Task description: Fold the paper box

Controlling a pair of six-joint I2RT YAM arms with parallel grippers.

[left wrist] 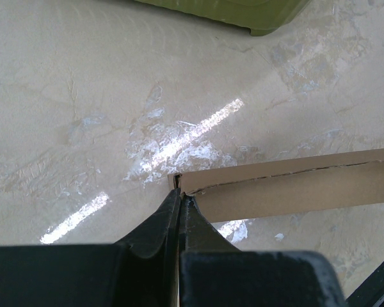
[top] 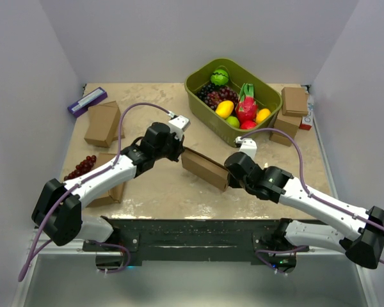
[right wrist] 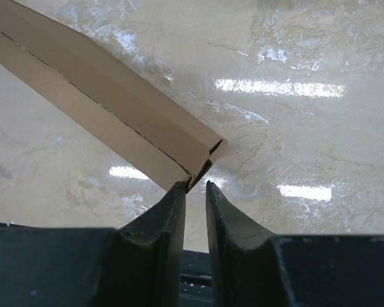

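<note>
The paper box (top: 205, 167) is a brown cardboard piece folded into a long, narrow shape, held up above the table between both arms. My left gripper (top: 179, 148) is at its left end. In the left wrist view the gripper (left wrist: 180, 195) is shut on the box's (left wrist: 294, 185) corner, with a strip of cardboard pinched between the fingers. My right gripper (top: 231, 175) is at the box's right end. In the right wrist view that gripper (right wrist: 195, 185) has its jaws a little apart, and the box's (right wrist: 102, 109) corner touches the left fingertip (right wrist: 179, 192) without being clamped.
An olive-green tub (top: 198, 86) of toy fruit stands at the back right; its edge shows in the left wrist view (left wrist: 243, 13). Small thick cardboard boxes sit at the back left (top: 102, 123) and right (top: 294, 101). Toy grapes (top: 82, 167) lie at the left, a purple item (top: 86, 101) behind.
</note>
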